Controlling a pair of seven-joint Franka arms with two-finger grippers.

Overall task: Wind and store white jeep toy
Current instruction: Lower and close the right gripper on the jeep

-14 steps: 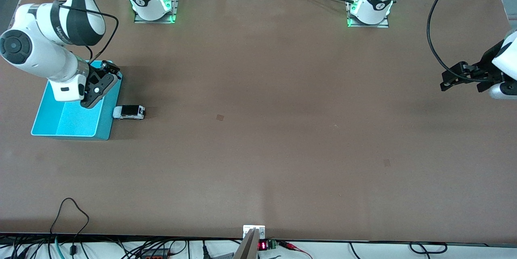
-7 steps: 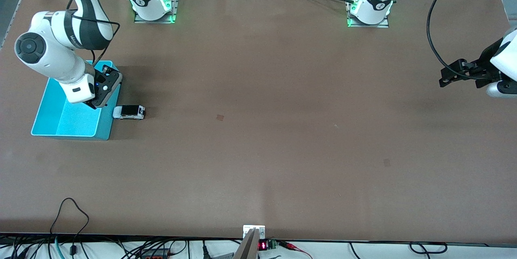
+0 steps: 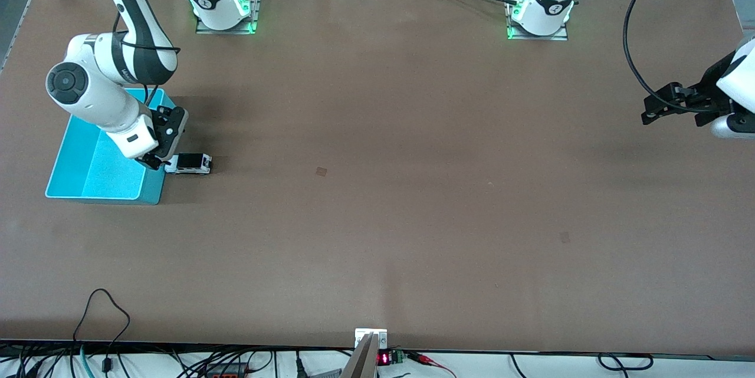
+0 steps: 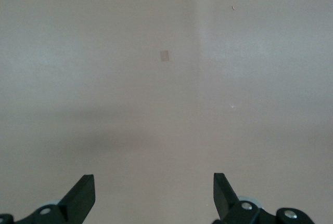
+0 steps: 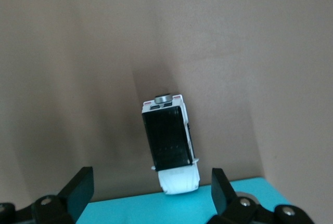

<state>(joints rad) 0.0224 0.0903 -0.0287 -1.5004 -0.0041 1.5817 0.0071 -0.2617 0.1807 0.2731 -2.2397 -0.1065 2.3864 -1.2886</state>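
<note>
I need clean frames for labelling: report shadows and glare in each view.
Front view: soft shadow beside the turquoise bin, green glow at both arm bases. Right wrist view: dark shadow around the white jeep toy. Left wrist view: pale, washed-out table with a faint shadow band.

A wide brown table (image 3: 413, 219) fills the room's middle. Taking its centre as the hub of a clock seen from the front camera, a turquoise bin (image 3: 88, 180) sits out at nine o'clock, near the right arm's end; its rim (image 5: 156, 208) shows as a bright strip in the right wrist view. A small dark square mark (image 3: 321, 171) lies close to the hub at about nine, and a second mark (image 3: 565, 237) at four. At six o'clock, on the near edge, a red digit display (image 3: 384, 358) glows beside a metal bracket (image 3: 370, 335). Toward seven, a black cable loop (image 3: 109, 301) lies on the tabletop.
</note>
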